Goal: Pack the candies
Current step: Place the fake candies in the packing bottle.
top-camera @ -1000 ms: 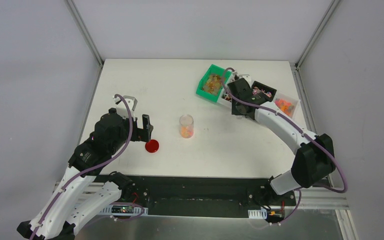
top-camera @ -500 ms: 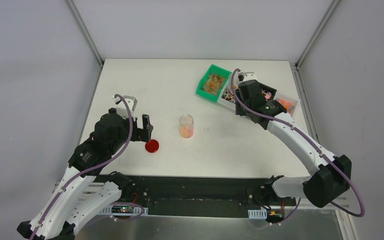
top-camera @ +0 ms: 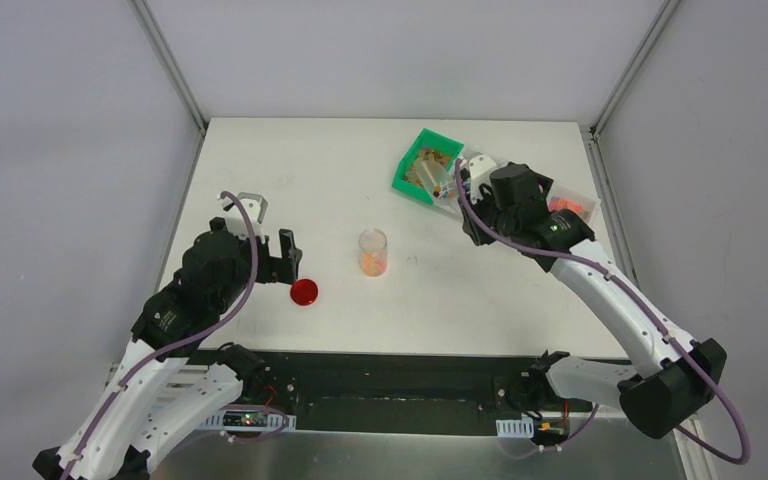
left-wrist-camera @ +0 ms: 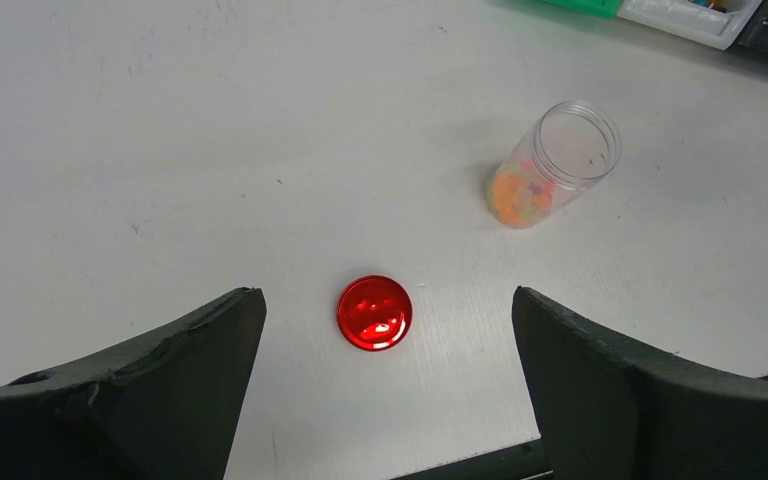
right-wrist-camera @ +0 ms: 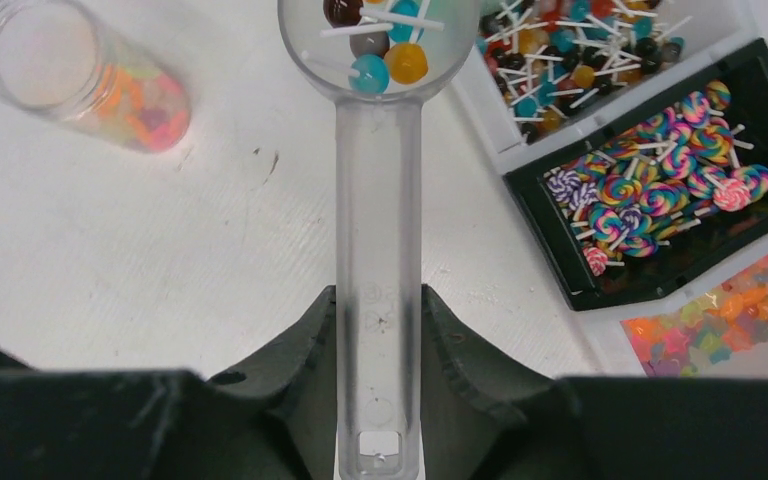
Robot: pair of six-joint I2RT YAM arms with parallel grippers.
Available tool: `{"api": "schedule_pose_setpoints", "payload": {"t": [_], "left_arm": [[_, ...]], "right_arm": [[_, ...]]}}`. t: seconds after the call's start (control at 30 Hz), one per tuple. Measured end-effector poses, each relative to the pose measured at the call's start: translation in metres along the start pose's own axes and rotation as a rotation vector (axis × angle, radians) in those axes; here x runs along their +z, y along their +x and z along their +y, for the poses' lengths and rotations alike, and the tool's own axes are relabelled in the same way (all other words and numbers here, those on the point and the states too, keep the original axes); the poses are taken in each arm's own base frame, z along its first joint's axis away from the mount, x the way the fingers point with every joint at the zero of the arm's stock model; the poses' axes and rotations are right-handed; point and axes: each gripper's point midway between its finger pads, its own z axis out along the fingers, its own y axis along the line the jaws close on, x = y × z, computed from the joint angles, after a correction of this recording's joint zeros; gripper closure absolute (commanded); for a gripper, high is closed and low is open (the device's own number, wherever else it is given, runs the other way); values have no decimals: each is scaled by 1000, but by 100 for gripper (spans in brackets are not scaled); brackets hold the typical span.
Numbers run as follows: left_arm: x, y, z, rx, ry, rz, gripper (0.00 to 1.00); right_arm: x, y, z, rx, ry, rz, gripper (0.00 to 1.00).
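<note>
My right gripper (right-wrist-camera: 378,330) is shut on the handle of a clear plastic scoop (right-wrist-camera: 378,200). The scoop's bowl holds several small ball candies on white sticks (right-wrist-camera: 385,55) and hangs over the near edge of the bins (top-camera: 447,183). A clear jar (top-camera: 372,252) stands mid-table with orange and pink candies in its bottom (right-wrist-camera: 150,105). More candies fill the bins. My left gripper (left-wrist-camera: 385,297) is open and empty above the flat red lid (left-wrist-camera: 374,312), which lies on the table left of the jar (left-wrist-camera: 555,165).
A row of bins stands at the back right: a green bin (top-camera: 422,165) with amber candies, a white bin (right-wrist-camera: 570,40) of ball lollipops, a black bin (right-wrist-camera: 660,190) of swirl lollipops and a clear tray (right-wrist-camera: 730,320) of orange-pink candies. Frame posts stand at the back corners.
My right arm has risen and drawn the scoop back out of the bins, now loaded with candies. My left gripper has shifted slightly left. Jar and lid have not moved.
</note>
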Motion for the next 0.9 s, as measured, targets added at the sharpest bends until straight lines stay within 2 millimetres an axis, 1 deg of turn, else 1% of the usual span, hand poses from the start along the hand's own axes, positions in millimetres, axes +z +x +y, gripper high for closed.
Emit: {"api": "schedule_pose_setpoints", "payload": {"t": [0.1, 0.17, 0.3, 0.37, 0.47, 0.67, 0.9], "left_arm": [[-2, -2, 2, -3, -5, -13, 1], [-4, -3, 3, -5, -12, -23, 1], [-5, -4, 4, -6, -17, -29, 1], [-5, -4, 4, -7, -17, -30, 1], [-5, -4, 5, -7, -17, -31, 1], [-7, -5, 5, -9, -17, -40, 1], [-8, -6, 6, -10, -21, -44, 1]], "right_arm": [[-6, 3, 15, -104, -76, 5, 100], [-9, 4, 29, -183, -120, 0, 100], [-17, 7, 62, -356, -215, -11, 100], [-20, 11, 72, -416, -244, -3, 100], [-22, 13, 78, -479, -255, 11, 100], [-21, 11, 84, -580, -255, 38, 100], [-21, 20, 75, -655, -222, 95, 100]]}}
